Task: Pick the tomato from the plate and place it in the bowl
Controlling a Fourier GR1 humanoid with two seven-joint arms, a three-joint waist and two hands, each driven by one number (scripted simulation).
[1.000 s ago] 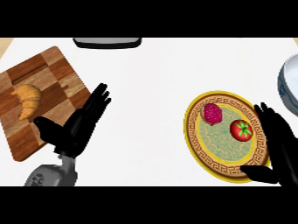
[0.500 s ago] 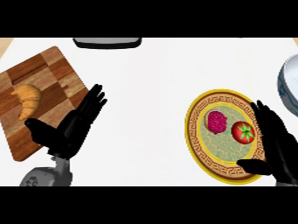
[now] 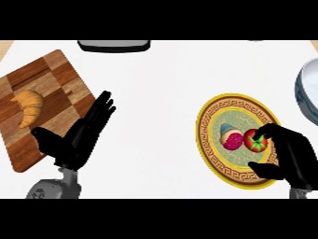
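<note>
Two hands show: the right hand (image 3: 295, 156), lower right, curls its fingers over the tomato (image 3: 255, 141) on the plate (image 3: 215, 116), apparently to lift it toward the bowl (image 3: 314, 93) at the right edge, while the left hand (image 3: 79, 135) rests open, lower left.

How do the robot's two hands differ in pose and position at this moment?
The left hand has straight fingers and holds nothing; the right hand has fingers curled down onto the tomato. The left hand lies beside the cutting board, near the croissant; the right hand covers part of the plate. Both are black and enter from the lower edge.
</note>
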